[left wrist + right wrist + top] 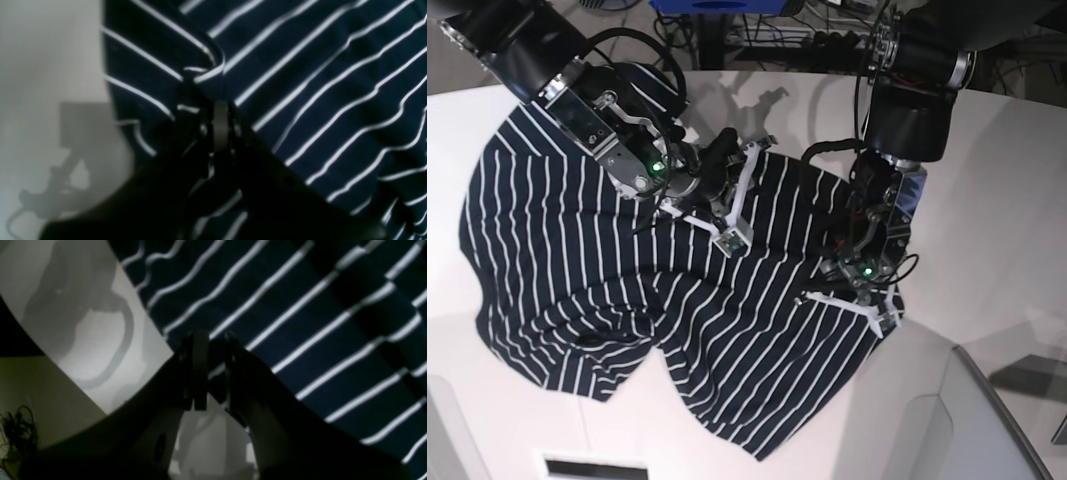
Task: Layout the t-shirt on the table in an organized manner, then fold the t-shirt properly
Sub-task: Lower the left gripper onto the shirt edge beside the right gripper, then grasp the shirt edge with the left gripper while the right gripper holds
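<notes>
Left gripper: the black left gripper (220, 110) has its jaws pressed together, pinching a small fold of the dark navy, white-striped soft fabric t-shirt (317, 83). In the left wrist view the cloth bunches into a curled ridge just beyond the fingertips.

Left arm position: in the base view this gripper (864, 262) sits at the shirt's right edge, the arm coming down from the top right.

Right gripper: the black right gripper (213, 353) has its jaws close together with a narrow gap, and a bit of striped fabric (300, 323) shows between them; it appears to pinch the shirt's edge, though the picture is dark and blurred.

Right arm position: in the base view this gripper (723, 165) lies over the shirt's upper middle, the arm reaching in from the top left.

T-shirt: it lies spread across the large smooth white table (987, 220), covering most of the left and centre of the base view (577, 240). It is not flat: wrinkles run through the middle, a fold shows near the lower left, and the bottom edge comes to a point.

Stripes: thin and white, running in different directions across different parts of the cloth.

Table: bare white surface shows beside the shirt in both wrist views (50, 50) (66, 290), crossed by grey shadows of the arms. Its curved edge shows in the right wrist view.
</notes>
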You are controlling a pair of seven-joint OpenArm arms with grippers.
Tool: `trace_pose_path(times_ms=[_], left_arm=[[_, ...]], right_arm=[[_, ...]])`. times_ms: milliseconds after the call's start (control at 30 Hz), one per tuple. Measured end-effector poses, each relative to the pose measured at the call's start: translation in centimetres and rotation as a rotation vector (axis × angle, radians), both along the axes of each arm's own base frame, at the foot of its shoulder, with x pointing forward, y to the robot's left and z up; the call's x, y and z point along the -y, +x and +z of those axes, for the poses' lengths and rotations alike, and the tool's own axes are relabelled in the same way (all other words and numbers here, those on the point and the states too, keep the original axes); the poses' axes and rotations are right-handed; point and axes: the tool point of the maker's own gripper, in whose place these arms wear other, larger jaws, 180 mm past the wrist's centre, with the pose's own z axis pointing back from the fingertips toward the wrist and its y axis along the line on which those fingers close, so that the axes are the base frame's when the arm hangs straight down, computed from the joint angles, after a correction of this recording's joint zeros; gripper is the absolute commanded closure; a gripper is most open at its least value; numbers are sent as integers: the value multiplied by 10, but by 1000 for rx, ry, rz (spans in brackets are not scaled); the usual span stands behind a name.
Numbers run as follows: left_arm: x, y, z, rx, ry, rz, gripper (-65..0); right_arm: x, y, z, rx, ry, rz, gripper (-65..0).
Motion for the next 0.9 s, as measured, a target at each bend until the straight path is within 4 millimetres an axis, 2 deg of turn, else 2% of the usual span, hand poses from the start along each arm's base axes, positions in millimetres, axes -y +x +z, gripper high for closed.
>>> trace_pose_path(times_ms=[100, 133, 233, 300, 367, 467, 500, 600, 667, 767, 900], left_arm=[[10, 2, -4, -19, 14, -33, 0], [14, 3, -3, -19, 19, -48, -49], [29, 5, -1, -17, 42, -114, -336], [43, 9, 5, 4, 50, -167, -469], [53, 12, 18, 51, 81, -243, -556], [38, 10, 38, 135, 164, -262, -569], [26, 5, 39, 139, 159, -231, -569], [-26, -12, 34, 120, 151, -91, -568], [-49, -12, 38, 148, 129, -102, -556], [-55, 1, 49, 217, 100, -202, -467], [-38, 0, 37, 203, 36, -303, -375]], right_arm=[[-1, 0, 0, -1, 1, 0, -78], [-2, 0, 0, -1, 3, 1, -78], [-2, 1, 1, 1, 4, 2, -78], [0, 3, 1, 5, -1, 1, -78], [-1, 5, 3, 12, 4, 0, -78], [1, 6, 3, 14, -1, 0, -78], [2, 5, 2, 10, 0, -2, -78], [10, 6, -1, 10, -22, -3, -78], [12, 6, -1, 11, -26, -3, -78], [7, 7, 1, 14, -13, -3, -78], [8, 6, 0, 12, -15, -4, -78]])
